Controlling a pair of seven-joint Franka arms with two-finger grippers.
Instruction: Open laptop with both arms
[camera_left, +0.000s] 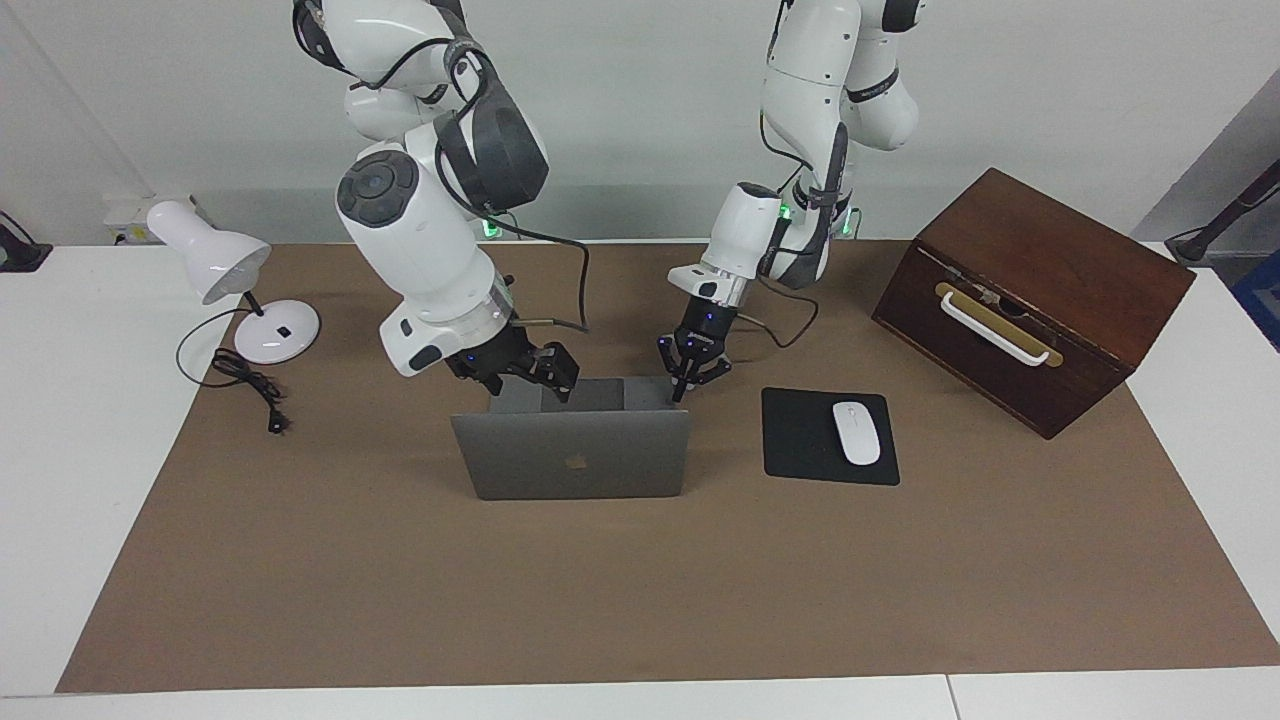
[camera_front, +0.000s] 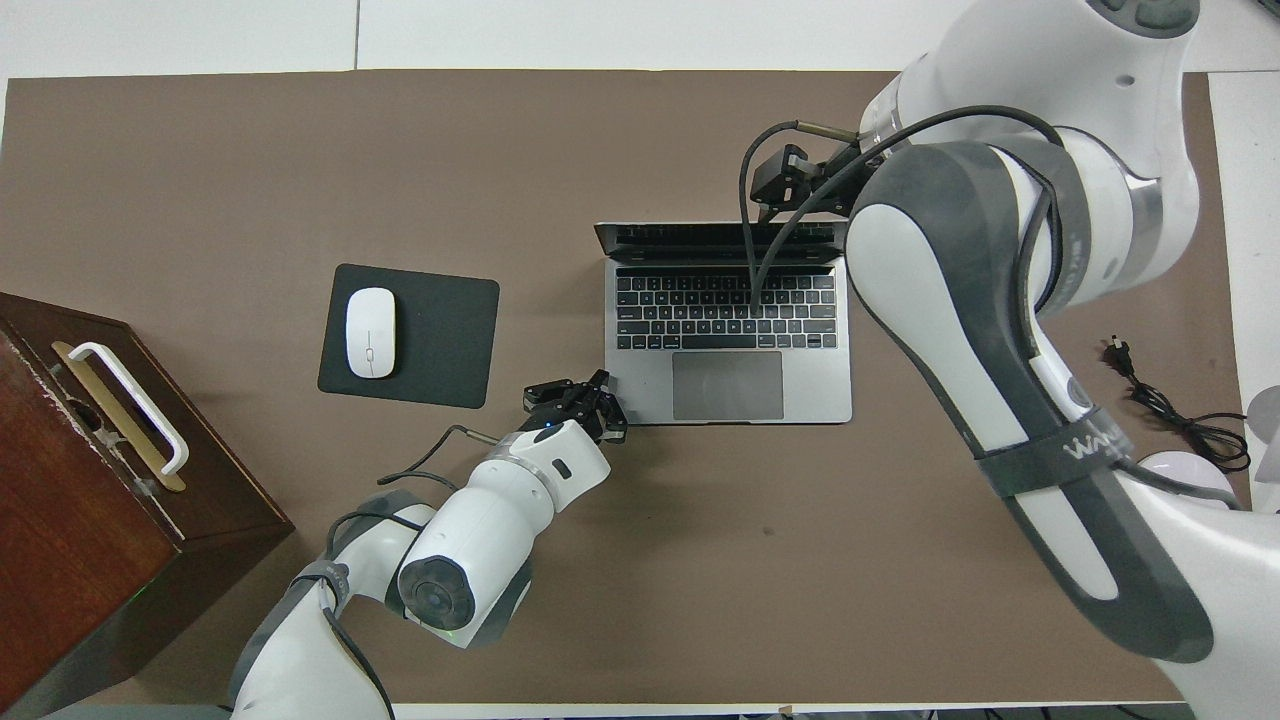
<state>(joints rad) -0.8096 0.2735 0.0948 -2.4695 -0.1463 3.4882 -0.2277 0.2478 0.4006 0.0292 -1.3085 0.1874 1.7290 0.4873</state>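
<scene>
The silver-grey laptop (camera_left: 575, 465) (camera_front: 820, 380) stands open on the brown mat, lid about upright with its apple logo facing away from the robots and the keyboard showing from above. My left gripper (camera_left: 681, 392) (camera_front: 601, 384) is shut, with its tip down at the base's corner nearest the robots, toward the left arm's end. My right gripper (camera_left: 548, 377) (camera_front: 782, 182) is open and holds nothing. It hangs over the laptop, just above the lid's top edge toward the right arm's end, without touching it.
A black mouse pad (camera_left: 800, 445) with a white mouse (camera_left: 857, 432) lies beside the laptop toward the left arm's end. A brown wooden box (camera_left: 1040, 300) with a white handle stands past it. A white desk lamp (camera_left: 215, 260) and its cord (camera_left: 250, 385) sit at the right arm's end.
</scene>
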